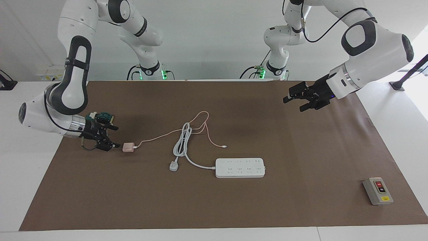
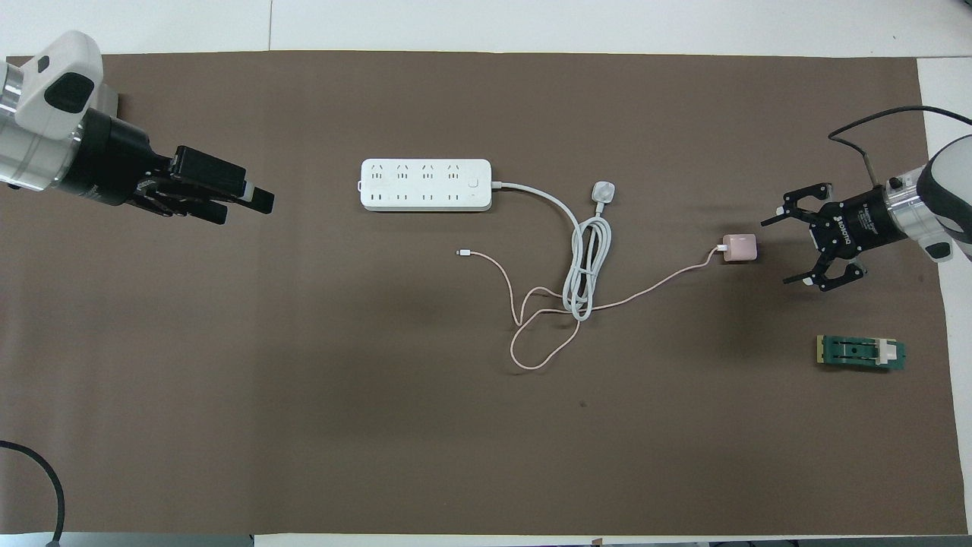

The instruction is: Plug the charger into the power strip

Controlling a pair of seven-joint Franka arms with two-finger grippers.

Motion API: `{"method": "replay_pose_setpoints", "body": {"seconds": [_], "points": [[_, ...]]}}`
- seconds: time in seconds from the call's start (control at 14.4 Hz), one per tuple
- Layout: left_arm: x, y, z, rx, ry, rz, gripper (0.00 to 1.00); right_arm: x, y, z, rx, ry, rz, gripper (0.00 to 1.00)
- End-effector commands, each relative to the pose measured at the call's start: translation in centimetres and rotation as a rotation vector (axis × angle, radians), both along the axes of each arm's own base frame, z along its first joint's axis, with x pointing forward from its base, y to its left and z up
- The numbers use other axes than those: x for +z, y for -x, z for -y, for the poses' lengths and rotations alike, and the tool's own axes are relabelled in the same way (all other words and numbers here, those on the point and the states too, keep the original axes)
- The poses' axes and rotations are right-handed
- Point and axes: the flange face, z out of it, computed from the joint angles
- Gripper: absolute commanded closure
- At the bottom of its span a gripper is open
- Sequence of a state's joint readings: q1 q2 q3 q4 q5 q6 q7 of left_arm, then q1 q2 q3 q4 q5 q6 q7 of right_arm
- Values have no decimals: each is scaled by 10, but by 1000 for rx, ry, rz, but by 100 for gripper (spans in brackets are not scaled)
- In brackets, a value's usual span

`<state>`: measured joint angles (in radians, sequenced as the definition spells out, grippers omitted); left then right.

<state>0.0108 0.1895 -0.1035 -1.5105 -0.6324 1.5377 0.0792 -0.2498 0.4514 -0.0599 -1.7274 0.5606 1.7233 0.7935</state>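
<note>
Right gripper (image 1: 115, 136) (image 2: 773, 251) is spread wide and low over the brown mat (image 1: 301, 150) (image 2: 304, 380), just beside the pale-pink charger (image 1: 128, 147) (image 2: 739, 248) and holding nothing. That charger lies on the worktop toward the right arm's end, its thin pink cable (image 1: 200, 115) (image 2: 531, 357) looping past the coiled white cord (image 1: 182, 140) (image 2: 588, 266) of the power strip (image 1: 240, 167) (image 2: 425, 184), which lies mid-mat, farther from the robots. Left gripper (image 1: 294, 102) (image 2: 243, 205) hangs released and empty over bare mat toward the left arm's end.

From overhead, the left arm (image 2: 45, 114) hides nearly all of the grey switch box (image 2: 108, 95). In the facing view, the right gripper (image 1: 115, 136) partly covers the green board (image 1: 104, 116).
</note>
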Motion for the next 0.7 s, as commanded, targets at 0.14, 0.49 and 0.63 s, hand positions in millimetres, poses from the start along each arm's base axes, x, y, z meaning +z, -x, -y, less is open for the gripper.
{"method": "replay_pose_setpoints", "body": {"seconds": [0.14, 0.49, 0.63], "points": [[0, -10, 10, 18, 185, -35, 0, -7, -7, 4, -109, -52, 20, 0], [-26, -30, 12, 76, 370, -103, 1, -34, -15, -2, -137, -54, 37, 0], [-38, -37, 16, 88, 407, -120, 1, -39, -15, -5, -147, -63, 36, 0]]}}
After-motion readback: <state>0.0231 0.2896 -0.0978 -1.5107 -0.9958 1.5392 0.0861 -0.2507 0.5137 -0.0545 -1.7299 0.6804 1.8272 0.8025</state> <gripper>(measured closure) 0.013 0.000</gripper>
